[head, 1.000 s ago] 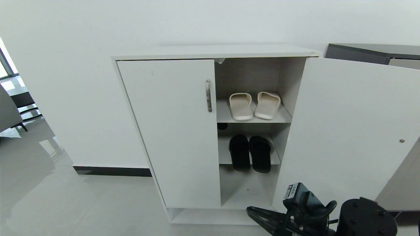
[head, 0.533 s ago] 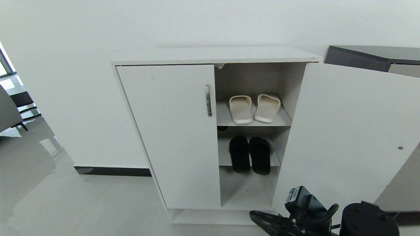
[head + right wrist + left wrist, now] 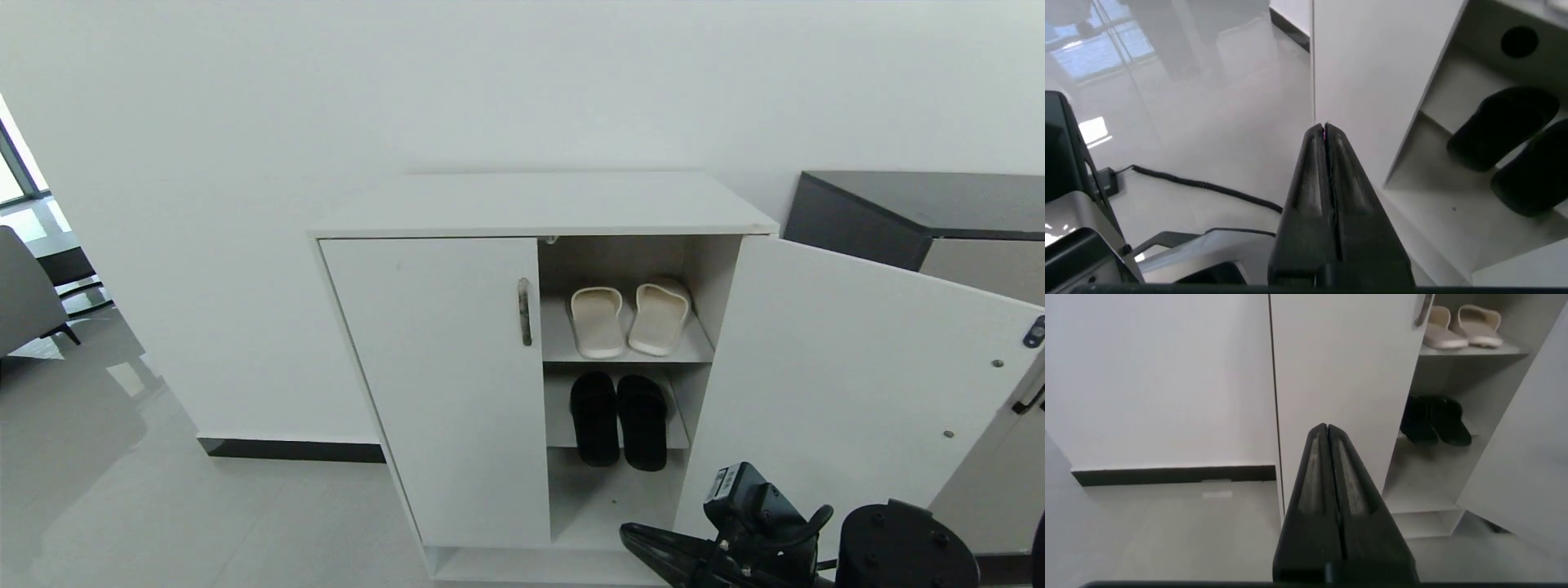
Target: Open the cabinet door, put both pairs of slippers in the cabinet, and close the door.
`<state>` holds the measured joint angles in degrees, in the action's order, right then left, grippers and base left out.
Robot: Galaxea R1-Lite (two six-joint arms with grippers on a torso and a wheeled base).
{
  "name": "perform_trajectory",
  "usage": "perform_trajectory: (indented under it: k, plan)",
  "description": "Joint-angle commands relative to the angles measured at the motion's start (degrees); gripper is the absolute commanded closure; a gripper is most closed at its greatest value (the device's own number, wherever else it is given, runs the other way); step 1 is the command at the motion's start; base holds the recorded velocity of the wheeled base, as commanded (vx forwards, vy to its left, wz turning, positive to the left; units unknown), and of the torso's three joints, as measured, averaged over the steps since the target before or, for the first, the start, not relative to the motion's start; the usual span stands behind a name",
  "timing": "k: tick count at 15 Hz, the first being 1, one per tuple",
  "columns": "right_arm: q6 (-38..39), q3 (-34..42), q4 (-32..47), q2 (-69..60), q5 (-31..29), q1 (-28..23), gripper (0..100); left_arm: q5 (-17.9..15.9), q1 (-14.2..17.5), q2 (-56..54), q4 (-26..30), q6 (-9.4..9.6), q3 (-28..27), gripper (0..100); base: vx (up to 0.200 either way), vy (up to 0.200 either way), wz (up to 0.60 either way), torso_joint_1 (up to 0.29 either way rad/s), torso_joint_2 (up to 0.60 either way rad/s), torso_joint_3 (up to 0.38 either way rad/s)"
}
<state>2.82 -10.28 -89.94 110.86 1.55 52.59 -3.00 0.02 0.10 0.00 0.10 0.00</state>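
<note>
Left gripper (image 3: 1327, 434) closed; white slippers (image 3: 627, 320) lengthwise, toes inward.

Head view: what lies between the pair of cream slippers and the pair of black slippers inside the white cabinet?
One white shelf board: the cream slippers rest on it, the black slippers on the shelf below. The head view shows this.

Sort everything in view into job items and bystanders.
Job: cabinet; its open right door; cream slippers and black slippers, both pairs already inside.
Bystanders: dark sideboard beside the cabinet; grey chair at far left.
</note>
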Motion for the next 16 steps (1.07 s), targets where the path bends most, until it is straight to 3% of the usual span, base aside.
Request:
perform_trajectory:
  k: [1,16]
  plan:
    - [0.0,0.1,-0.1,0.4,0.0,0.1,100,0.0,0.1,0.0,0.0,0.17,0.0,100,0.0,0.0,0.0,0.188,-0.47,-0.286]
    - [0.0,0.2,-0.1,1.5,-0.1,0.2,100,0.0,0.1,0.0,0.0,-0.01,0.0,100,0.0,0.0,0.0,0.226,-0.51,-0.288]
